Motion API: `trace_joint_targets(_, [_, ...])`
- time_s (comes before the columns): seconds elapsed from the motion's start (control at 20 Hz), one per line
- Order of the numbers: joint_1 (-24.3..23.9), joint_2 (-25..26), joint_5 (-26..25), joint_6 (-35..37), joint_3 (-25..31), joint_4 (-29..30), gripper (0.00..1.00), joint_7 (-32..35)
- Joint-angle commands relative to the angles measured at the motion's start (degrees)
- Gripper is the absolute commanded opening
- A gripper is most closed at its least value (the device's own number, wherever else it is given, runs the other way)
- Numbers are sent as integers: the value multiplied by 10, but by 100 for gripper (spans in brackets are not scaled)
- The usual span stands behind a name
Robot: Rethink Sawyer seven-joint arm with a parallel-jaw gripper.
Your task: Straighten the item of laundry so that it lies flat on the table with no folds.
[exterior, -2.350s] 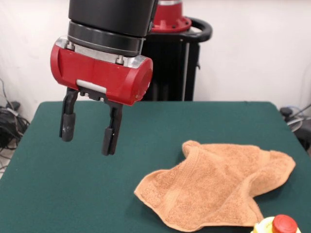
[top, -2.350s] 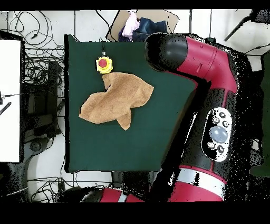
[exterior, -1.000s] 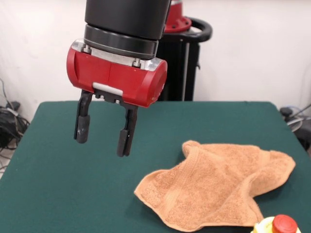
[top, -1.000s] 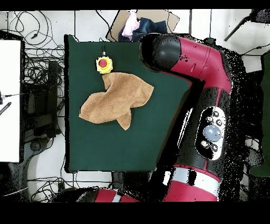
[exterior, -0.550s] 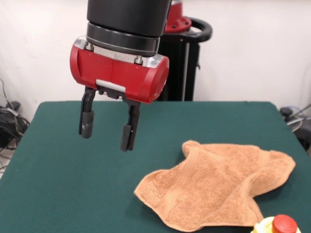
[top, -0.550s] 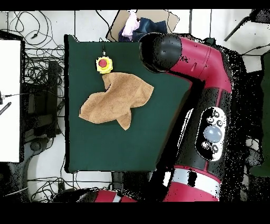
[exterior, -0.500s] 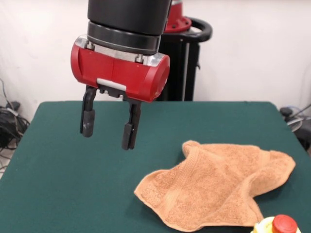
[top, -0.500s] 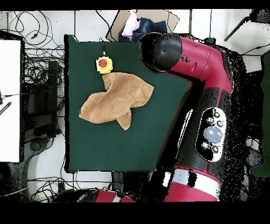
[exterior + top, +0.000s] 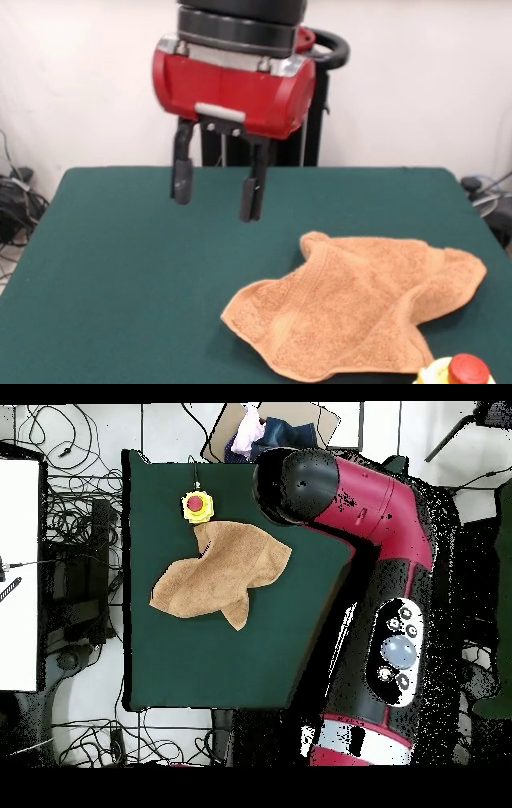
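Orange-tan terry is what is waiting to be dealt with: the towel (image 9: 356, 308) is lying crumpled on the green table (image 9: 120, 304), toward the front view's lower right. One corner is curling up into a rounded hump at its upper left, another is trailing out to a point at the right, and the middle is sitting in soft overlapping folds, so it is plainly not flat yet. In the overhead view the towel (image 9: 222, 574) is spreading as an irregular lobed shape, with one tip reaching just beside a yellow button box with a red cap (image 9: 197, 506).

That box is resting near the table's edge, apart from the work but close enough that a pulled corner could brush it.

Hanging above bare cloth, the gripper (image 9: 216, 190) is pointing down, well apart from the towel and holding nothing. Its two dark fingers (image 9: 182, 180) are standing apart with a clear gap between them, which suits an approach to a pinch rather than a carry. The red wrist housing is sitting tilted above them. Judging from this, the grasp is not yet begun; the raised corner nearest the gripper looks the likeliest place to take hold.
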Motion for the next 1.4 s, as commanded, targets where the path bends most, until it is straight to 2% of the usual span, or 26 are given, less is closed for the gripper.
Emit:
trace_joint_targets(0.05, [13, -13, 50, 116, 20, 112, 100, 171])
trace_joint_targets(0.45, [24, -14, 58, 103, 5, 119, 100, 172])
trace_joint_targets(0.95, [22, -13, 49, 119, -3, 107, 100, 165])
trace_joint_targets(1.4, [11, 12, 38, 107, -1, 79, 100, 149])
